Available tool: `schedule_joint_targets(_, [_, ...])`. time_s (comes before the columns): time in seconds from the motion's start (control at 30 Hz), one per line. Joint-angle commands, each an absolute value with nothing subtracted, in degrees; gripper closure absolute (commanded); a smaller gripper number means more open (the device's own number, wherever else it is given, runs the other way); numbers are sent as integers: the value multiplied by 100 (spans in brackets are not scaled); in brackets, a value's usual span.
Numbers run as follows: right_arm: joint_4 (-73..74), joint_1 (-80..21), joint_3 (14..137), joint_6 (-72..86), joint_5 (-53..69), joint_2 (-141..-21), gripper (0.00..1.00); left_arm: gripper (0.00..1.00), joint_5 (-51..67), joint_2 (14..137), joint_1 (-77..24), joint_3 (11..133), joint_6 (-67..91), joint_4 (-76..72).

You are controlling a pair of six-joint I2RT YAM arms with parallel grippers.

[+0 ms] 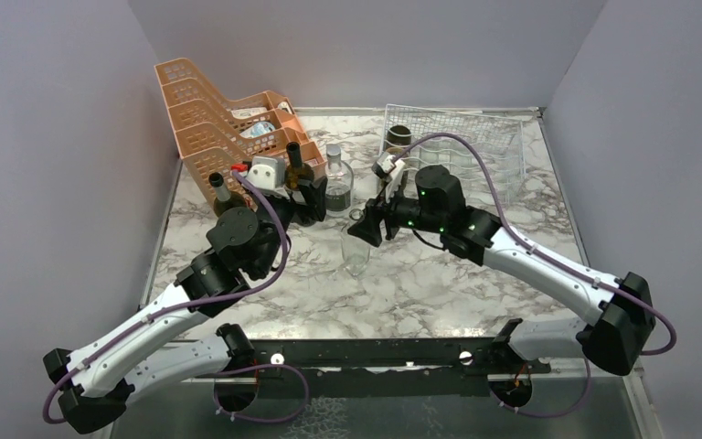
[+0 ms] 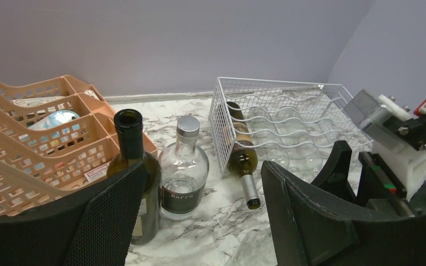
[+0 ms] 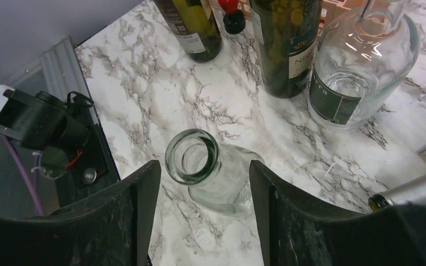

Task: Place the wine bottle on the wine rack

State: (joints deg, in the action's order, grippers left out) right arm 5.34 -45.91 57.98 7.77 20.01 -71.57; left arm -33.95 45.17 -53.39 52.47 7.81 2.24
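The silver-white wire wine rack stands at the back right and also shows in the left wrist view. One dark wine bottle lies in its left cradle, neck poking out the front. A clear, open-mouthed glass bottle stands mid-table. My right gripper is closing on it, a finger on each side of its neck, not touching. My left gripper is open and empty, next to an upright dark wine bottle and a clear capped bottle.
Orange perforated stacked trays stand at the back left. Another dark wine bottle stands in front of them beside the left arm. Grey walls enclose the table on three sides. The right arm's wrist camera is close to my left gripper.
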Motion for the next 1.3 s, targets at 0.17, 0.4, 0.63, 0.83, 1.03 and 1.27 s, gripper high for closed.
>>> schedule_joint_targets(0.17, [404, -5088, 6386, 284, 956, -7774, 56, 19, -3792, 4455, -5370, 5170, 914, 154])
schedule_joint_targets(0.4, [422, -5172, 6424, 75, 233, -7593, 90, 19, -3789, 4525, -5370, 5080, 929, 127])
schedule_joint_targets(0.63, [418, -5184, 6354, 199, -747, -6959, 99, 9, -2739, 4934, -5370, 4763, 344, -407])
schedule_joint_targets(0.83, [450, -5184, 6054, 420, -1469, -6154, 99, 1, -805, 5355, -5370, 3996, -267, -1244])
schedule_joint_targets(1.03, [908, -5184, 6033, 696, -1739, -5615, 99, 1, -71, 5570, -5370, 3393, -594, -2343])
schedule_joint_targets(1.27, [1496, -5181, 6195, 950, -1474, -5275, 99, 1, 326, 6273, -5370, 3219, -774, -3013])
